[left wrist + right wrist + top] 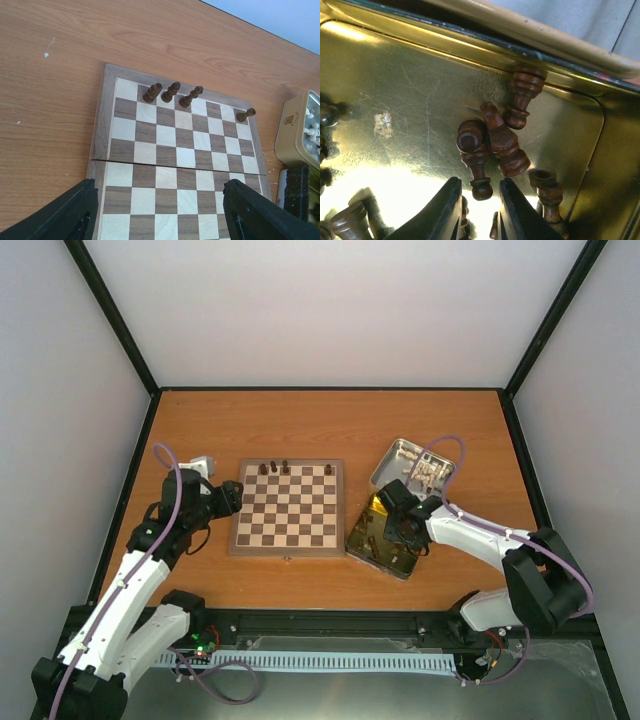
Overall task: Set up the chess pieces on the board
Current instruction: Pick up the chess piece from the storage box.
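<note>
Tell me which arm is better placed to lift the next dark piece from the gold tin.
Right. The right fingers sit inside the tin, either side of a lying dark piece. The left fingers hang open over the board, holding nothing, away from the tin.

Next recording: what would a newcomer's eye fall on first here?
The chessboard in the middle of the table, nearly bare, with just four dark pieces along its far edge. Right of it, the right hand reaches into a gold-lined tin, its fingers straddling the end of a fallen dark piece among others.
</note>
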Controlling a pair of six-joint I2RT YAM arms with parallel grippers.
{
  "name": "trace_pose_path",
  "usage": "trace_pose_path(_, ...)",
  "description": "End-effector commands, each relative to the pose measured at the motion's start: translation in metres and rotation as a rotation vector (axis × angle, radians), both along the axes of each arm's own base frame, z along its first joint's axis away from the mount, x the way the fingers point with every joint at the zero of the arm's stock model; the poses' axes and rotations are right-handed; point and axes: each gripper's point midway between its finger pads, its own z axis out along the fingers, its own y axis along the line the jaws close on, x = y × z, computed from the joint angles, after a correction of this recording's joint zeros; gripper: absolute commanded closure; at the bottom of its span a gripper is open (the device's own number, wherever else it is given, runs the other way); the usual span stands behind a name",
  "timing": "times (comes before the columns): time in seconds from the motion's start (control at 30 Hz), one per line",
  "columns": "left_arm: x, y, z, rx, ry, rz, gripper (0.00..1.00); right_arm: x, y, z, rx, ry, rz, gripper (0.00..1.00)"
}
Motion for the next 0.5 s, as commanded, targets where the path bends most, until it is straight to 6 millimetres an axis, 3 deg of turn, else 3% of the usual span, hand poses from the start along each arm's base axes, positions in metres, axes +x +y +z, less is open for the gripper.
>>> trace_pose_path(0.0, 0.0036, -0.0016, 0.0043, 0.005, -0.022, -0.016, 0.3, 0.0043, 0.0023, -0.0044, 0.021, -0.016, -0.018, 0.79)
trace_pose_path(0.23, 0.0039, -0.0022, 0.0039, 0.005, -0.02, -0.019, 0.3, 0.009, -0.0016, -0.0128, -0.012, -0.032, -0.017, 0.82)
trace_pose_path(0.47, 0.0035, -0.0023, 0.0049, 0.003, -0.022, -0.019, 0.3, 0.0128, -0.0029, -0.003, -0.019, -0.067, 0.0, 0.95)
